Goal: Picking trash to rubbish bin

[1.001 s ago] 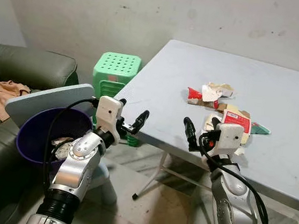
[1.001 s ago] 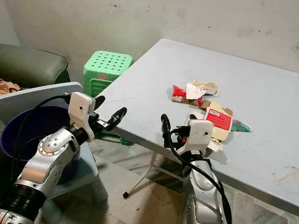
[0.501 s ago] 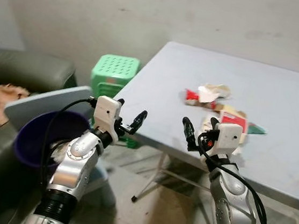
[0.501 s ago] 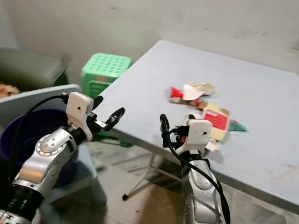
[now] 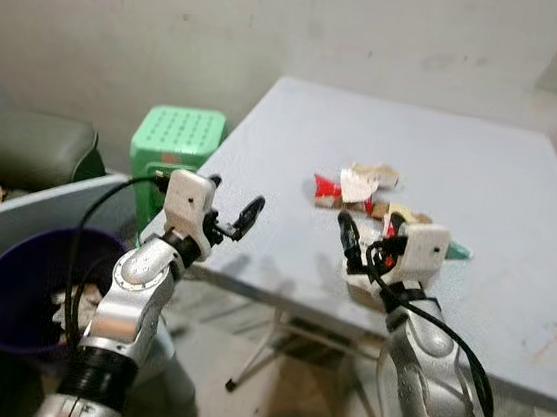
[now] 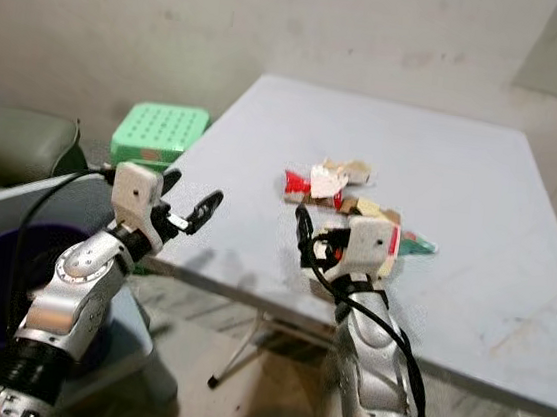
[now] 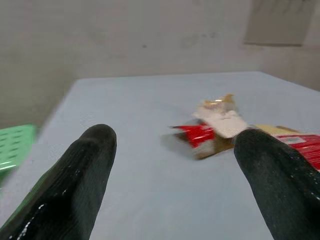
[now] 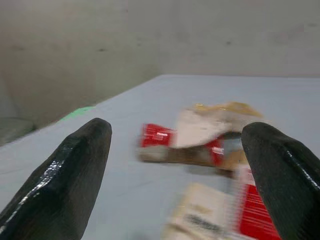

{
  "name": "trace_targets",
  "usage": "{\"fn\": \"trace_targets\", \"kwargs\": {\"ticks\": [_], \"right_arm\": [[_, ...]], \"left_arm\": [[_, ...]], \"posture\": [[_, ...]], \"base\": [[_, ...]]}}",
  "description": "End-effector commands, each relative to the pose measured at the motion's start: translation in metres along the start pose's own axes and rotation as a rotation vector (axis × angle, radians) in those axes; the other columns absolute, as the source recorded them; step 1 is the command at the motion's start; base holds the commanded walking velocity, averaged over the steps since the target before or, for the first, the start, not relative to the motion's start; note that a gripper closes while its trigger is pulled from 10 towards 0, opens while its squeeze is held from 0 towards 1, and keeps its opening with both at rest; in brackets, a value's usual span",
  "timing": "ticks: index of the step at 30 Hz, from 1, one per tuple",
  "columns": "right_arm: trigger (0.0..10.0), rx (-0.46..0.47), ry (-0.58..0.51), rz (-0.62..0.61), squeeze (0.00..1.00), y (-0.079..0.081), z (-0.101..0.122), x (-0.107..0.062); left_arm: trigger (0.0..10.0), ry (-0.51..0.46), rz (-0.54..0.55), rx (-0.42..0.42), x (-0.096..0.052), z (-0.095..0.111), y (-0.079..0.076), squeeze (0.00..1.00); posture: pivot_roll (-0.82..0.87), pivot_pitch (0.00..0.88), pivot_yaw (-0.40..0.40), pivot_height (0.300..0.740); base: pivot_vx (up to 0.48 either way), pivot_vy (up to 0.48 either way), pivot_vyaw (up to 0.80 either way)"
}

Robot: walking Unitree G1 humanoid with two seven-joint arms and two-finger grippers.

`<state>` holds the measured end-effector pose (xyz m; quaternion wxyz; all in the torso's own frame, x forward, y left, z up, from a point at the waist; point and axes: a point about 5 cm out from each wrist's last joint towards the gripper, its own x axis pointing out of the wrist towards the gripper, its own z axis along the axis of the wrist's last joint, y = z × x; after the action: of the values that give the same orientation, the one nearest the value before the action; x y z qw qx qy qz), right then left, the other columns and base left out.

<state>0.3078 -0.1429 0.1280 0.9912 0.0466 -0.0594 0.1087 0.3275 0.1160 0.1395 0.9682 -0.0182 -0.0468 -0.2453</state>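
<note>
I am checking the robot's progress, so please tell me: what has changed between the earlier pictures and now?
The whole view has shifted, so the camera moved; the table and trash pile now look nearer. The right gripper now shows over the table beside the trash, and the left gripper at the table's near edge. Nothing was taken or released: both grippers stay open and empty, and the trash lies as before.

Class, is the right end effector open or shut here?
Open: the right end effector shows its two black fingers spread wide, nothing between them.
</note>
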Motion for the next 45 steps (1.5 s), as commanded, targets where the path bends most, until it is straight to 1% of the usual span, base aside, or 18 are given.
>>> {"fn": "trace_targets", "kwargs": {"ticks": [1,14,18,25,27,29,30,33,35,36,37,40,41,42,44,45], "right_arm": [[10.0,-0.011,-0.015,-0.017,0.0,-0.006,0.004,-0.001],[10.0,-0.021,-0.007,-0.004,0.0,-0.006,0.003,-0.001],[10.0,-0.026,0.002,0.0,0.0,-0.008,0.003,-0.001],[10.0,-0.048,0.022,0.028,0.0,-0.013,0.005,0.003],[10.0,-0.073,0.033,0.074,0.0,-0.018,0.008,0.01],[10.0,-0.076,0.035,0.079,0.0,-0.019,0.009,0.011],[10.0,-0.065,0.036,0.077,0.0,-0.023,0.012,0.015],[10.0,-0.035,0.038,0.075,0.0,-0.027,0.017,0.024],[10.0,0.002,0.041,0.074,0.0,-0.029,0.02,0.031],[10.0,0.062,0.034,0.073,0.0,-0.029,0.026,0.038],[10.0,0.085,0.033,0.075,0.0,-0.029,0.028,0.042],[10.0,0.113,0.03,0.085,0.0,-0.029,0.032,0.049],[10.0,0.113,0.03,0.085,0.0,-0.029,0.032,0.049],[10.0,0.134,0.038,0.102,0.0,-0.026,0.035,0.059],[10.0,0.141,0.041,0.108,0.0,-0.025,0.036,0.062],[10.0,0.158,0.057,0.107,0.0,-0.024,0.035,0.066]], "left_arm": [[10.0,-0.015,-0.027,0.007,0.004,0.004,-0.006,0.0],[10.0,-0.023,-0.018,0.003,0.005,0.006,-0.006,0.0],[10.0,-0.039,0.003,0.015,0.006,0.007,-0.007,0.0],[10.0,-0.047,-0.017,0.002,0.006,0.008,-0.01,0.0],[10.0,-0.05,-0.035,-0.01,0.007,0.008,-0.013,0.0],[10.0,-0.051,-0.035,-0.01,0.007,0.008,-0.013,0.0],[10.0,-0.053,-0.037,-0.006,0.007,0.008,-0.014,0.0],[10.0,-0.055,-0.041,-0.006,0.007,0.007,-0.015,0.0],[10.0,-0.054,-0.043,-0.003,0.007,0.007,-0.016,0.0],[10.0,-0.056,-0.041,-0.003,0.007,0.007,-0.017,0.0],[10.0,-0.057,-0.039,-0.004,0.007,0.007,-0.017,0.0],[10.0,-0.061,-0.037,-0.011,0.007,0.008,-0.017,0.0],[10.0,-0.061,-0.037,-0.011,0.007,0.008,-0.017,0.0],[10.0,-0.065,-0.034,-0.012,0.007,0.008,-0.018,0.0],[10.0,-0.066,-0.034,-0.012,0.006,0.008,-0.018,0.0],[10.0,-0.068,-0.034,-0.012,0.006,0.008,-0.018,0.0]], "posture": [[0.04,0.025,-0.003,0.715],[0.04,0.023,-0.007,0.715],[0.03,0.022,-0.006,0.715],[0.03,0.024,-0.004,0.715],[0.03,0.024,-0.004,0.715],[0.03,0.024,-0.004,0.715],[0.03,0.028,-0.008,0.715],[0.03,0.029,-0.011,0.715],[0.03,0.029,-0.014,0.715],[0.03,0.029,-0.017,0.715],[0.03,0.03,-0.019,0.715],[0.04,0.028,-0.026,0.715],[0.04,0.028,-0.026,0.715],[0.05,0.029,-0.031,0.715],[0.05,0.029,-0.031,0.715],[0.05,0.028,-0.037,0.715]], "base": [[0.341,0.0,0.0],[0.335,0.0,0.0],[0.0,0.0,0.0],[0.0,0.0,0.0],[0.0,0.0,0.0],[0.0,0.0,0.0],[0.0,0.0,0.0],[0.0,0.0,0.0],[0.0,0.0,0.0],[0.0,0.0,0.0],[0.0,0.0,0.0],[0.0,0.0,0.0],[0.0,0.0,0.0],[0.0,0.0,0.0],[0.0,0.0,0.0],[0.0,0.0,0.0]]}}
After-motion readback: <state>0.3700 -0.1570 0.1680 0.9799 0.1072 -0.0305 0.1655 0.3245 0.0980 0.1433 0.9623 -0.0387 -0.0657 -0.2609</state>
